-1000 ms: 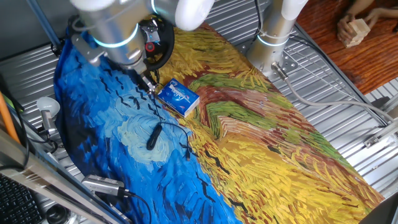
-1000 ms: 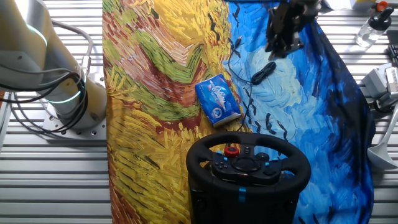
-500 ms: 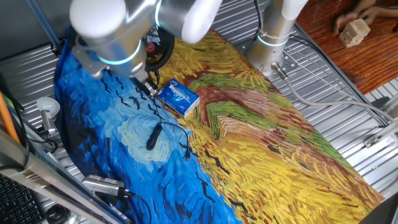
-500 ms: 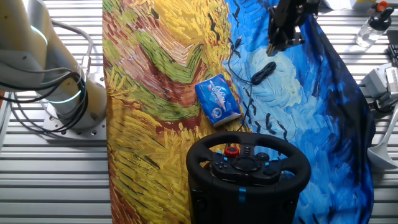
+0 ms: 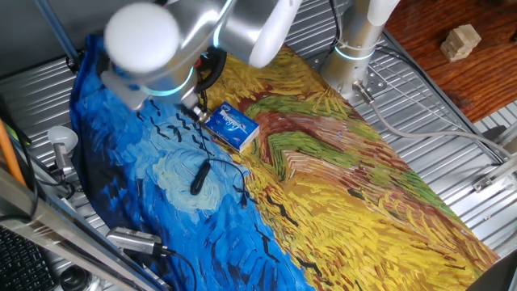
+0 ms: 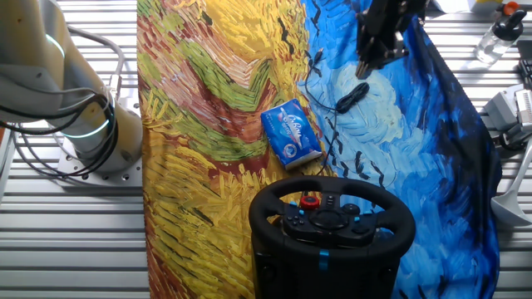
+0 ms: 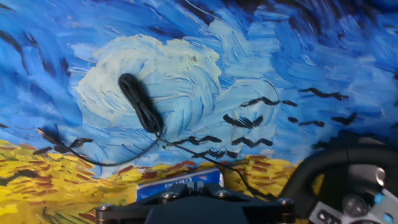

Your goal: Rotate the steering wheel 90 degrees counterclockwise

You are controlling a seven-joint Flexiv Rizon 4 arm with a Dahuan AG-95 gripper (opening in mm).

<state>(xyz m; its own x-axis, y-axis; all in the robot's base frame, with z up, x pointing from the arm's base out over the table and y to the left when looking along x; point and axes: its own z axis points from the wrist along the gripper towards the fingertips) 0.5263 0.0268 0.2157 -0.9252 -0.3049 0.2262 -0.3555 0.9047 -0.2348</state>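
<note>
The other fixed view shows the wheel (image 6: 332, 218) standing at the near edge of the table, on the painted cloth (image 6: 208, 124) where the yellow part meets the blue part. Its rim is round and black, and the hub has a small red button. The gripper (image 6: 371, 60) is up near the far edge, over the blue part of the cloth, well apart from the wheel. It holds nothing. Its fingers are together, though they look small and dark here. Between the gripper and the wheel lie a blue box (image 6: 291, 133) and a thin black cable (image 6: 351, 96) partly folded into a bundle. The box is just beside the wheel's top. In the hand view, a bit of the wheel's rim peeks in at the lower right corner, and the cable lies in the white swirl on the cloth. I think the arm is only reaching now, and the turn has not begun. Next it should go to the wheel's rim, stay clear of the box and cable, grab the rim tight, and then swing it a quarter turn to the left.
</note>
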